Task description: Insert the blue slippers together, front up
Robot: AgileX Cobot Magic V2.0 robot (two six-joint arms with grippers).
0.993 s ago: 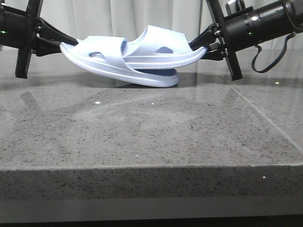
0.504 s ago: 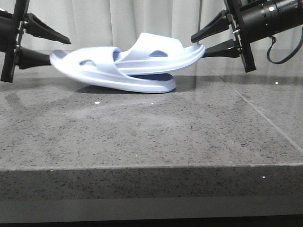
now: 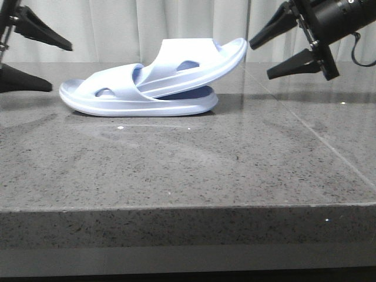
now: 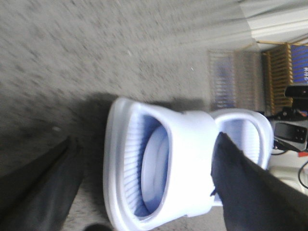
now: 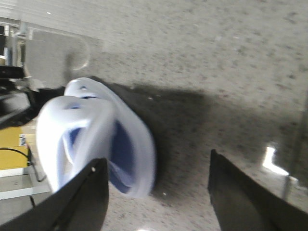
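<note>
Left gripper point(image 3: 35, 63) open, two dark fingers spread one above the other at the left edge of the front view, holding nothing, just beside the toe end of the lower slipper without touching it. Right gripper point(image 3: 285, 50) likewise open and empty, two fingers splayed, raised near the tip of the upper slipper, apart from it.

Two blue slippers point(image 3: 150, 88) on the speckled grey stone table point(image 3: 188, 170), nested as one stack. Lower slipper point(image 3: 100, 104) flat on its sole, long axis running left to right across the front view. Upper slipper point(image 3: 200, 56) pushed under the lower one's strap, tilted, its free end lifted up and to the right, clear of the table. Oval side holes showing: one on the lower strap, one on the upper.

Left wrist view: nested pair point(image 4: 168, 163) seen end on, ribbed blue footbed inside the pale rim, one strap across the middle, one dark finger point(image 4: 33, 187) on each side, neither pressing the foam. Right wrist view: pair point(image 5: 91, 139) seen blurred from the other end, casting a dark shadow on the stone, two fingers point(image 5: 245, 197) wide apart in the foreground.

White curtain point(image 3: 147, 23) behind the table.
</note>
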